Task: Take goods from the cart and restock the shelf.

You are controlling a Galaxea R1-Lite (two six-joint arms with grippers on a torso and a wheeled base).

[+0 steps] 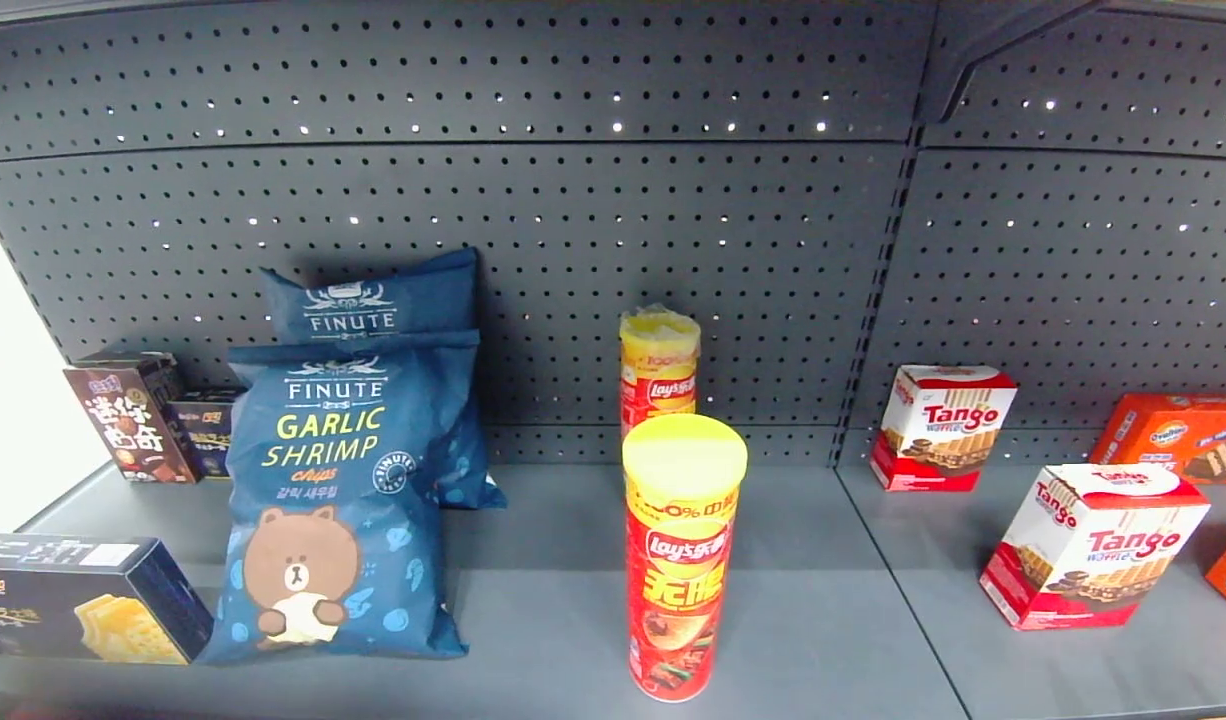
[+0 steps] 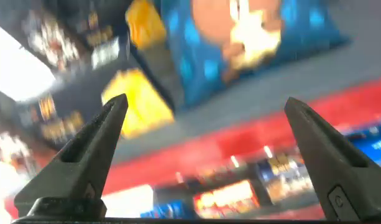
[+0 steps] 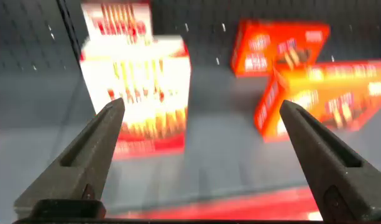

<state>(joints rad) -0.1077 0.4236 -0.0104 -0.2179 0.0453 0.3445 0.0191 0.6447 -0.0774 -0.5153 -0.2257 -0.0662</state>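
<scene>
Here, the left gripper (image 2: 202, 152) is hovering spread wide before the glossy blue chip bag (image 2: 302, 31); the right gripper (image 3: 199, 152) is gaping before a red-and-white cardboard wafer box (image 3: 137, 87) sitting on the matte grey metal shelf (image 3: 227, 155).

Head camera: set high, facing forward and down onto the shelf (image 1: 573, 580), with the pegboard back (image 1: 573, 220) square ahead. Mid-range, takes in both bays.

Left wrist camera: sits behind the left claw (image 2: 206, 101), sighting out between its spread fingers. Close to the shelf's front edge, view canted. Shares the blue chip bag (image 1: 338, 500) and the dark box with a yellow picture (image 1: 83, 600) with the head view's left side.

Right wrist camera: behind the right claw (image 3: 201, 104), fingers apart, facing the right bay from near. Shares the red-and-white wafer box (image 1: 1088, 545) and the orange boxes (image 3: 283, 46) with the head view's right side.
</scene>
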